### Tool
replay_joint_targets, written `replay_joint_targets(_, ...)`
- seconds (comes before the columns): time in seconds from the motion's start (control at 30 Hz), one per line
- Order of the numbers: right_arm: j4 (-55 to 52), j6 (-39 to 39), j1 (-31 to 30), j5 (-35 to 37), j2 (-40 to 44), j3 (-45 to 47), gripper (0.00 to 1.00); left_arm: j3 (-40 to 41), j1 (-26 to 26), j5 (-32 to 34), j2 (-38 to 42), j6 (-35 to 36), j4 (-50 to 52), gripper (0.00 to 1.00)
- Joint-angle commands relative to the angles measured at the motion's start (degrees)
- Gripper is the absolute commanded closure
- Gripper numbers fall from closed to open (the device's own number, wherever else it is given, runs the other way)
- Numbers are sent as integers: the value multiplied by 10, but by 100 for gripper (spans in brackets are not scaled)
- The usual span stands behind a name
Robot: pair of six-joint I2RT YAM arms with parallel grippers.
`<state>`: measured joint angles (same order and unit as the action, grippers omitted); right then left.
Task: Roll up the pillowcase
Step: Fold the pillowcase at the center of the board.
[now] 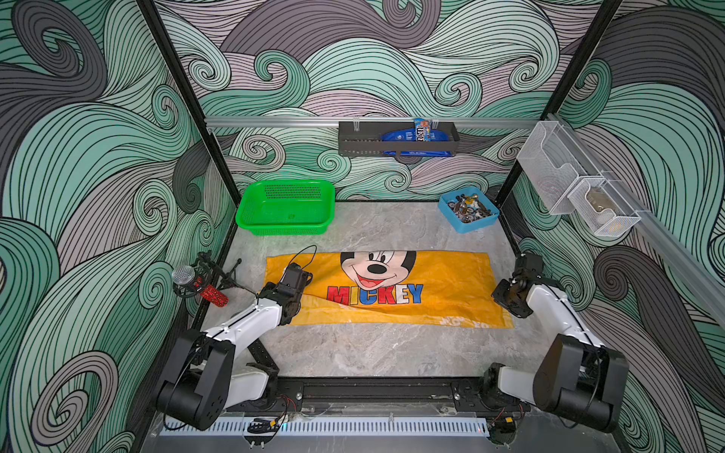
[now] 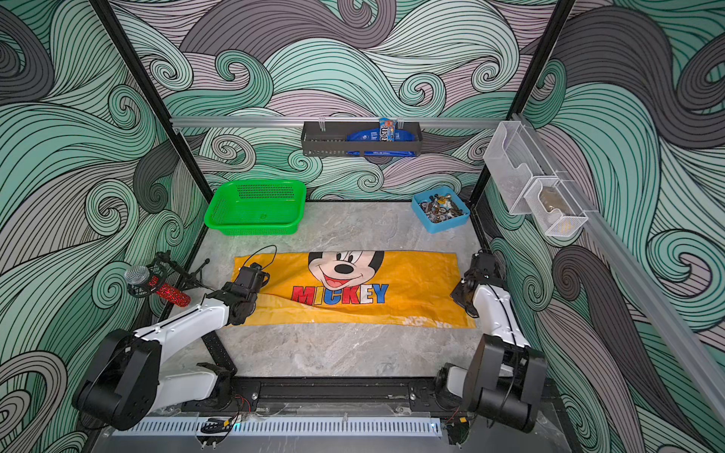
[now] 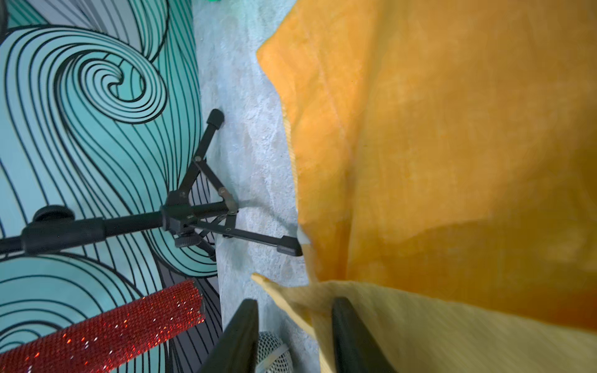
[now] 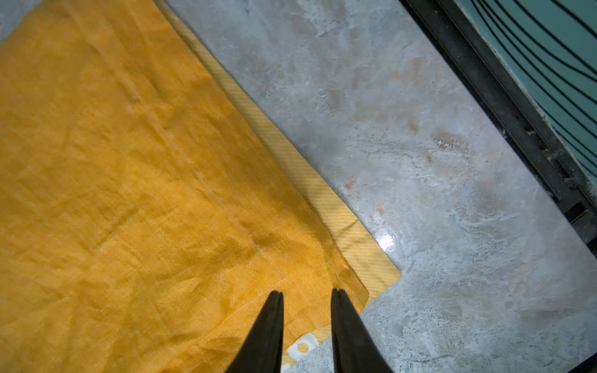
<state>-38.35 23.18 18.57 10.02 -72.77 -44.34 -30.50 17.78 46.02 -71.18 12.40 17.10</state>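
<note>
I am seeing the pillowcase [image 1: 443, 290] lying folded on the table [image 1: 372, 353], the left claw [image 3: 295, 326] sitting slightly parted astride its pale corner, gripping nothing, and the right claw [image 4: 307, 298] hovering slightly parted, empty, over the opposite corner.

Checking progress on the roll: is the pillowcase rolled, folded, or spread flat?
Folded once, not rolled: the pillowcase lies flat on the table, its Mickey face doubled over a paler layer showing along the near edge.
</note>
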Motion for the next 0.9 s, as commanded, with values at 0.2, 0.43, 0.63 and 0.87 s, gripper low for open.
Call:
replay_joint_targets(0.2, 12, -26, -50, -4, -19, -40, 63, -56, 2, 93, 70, 21, 25, 49)
replay_joint_targets(0.43, 25, -36, -103, -26, -31, -36, 55, -129, 3, 49, 91, 14, 41, 47)
replay_joint_targets(0.63, 43, -31, -155, -49, -29, -26, 45, -195, 11, -132, 35, -84, 111, 50)
replay_joint_targets(0.87, 64, -35, -192, -68, -34, -11, 42, -299, 17, -271, -61, -390, 242, 52)
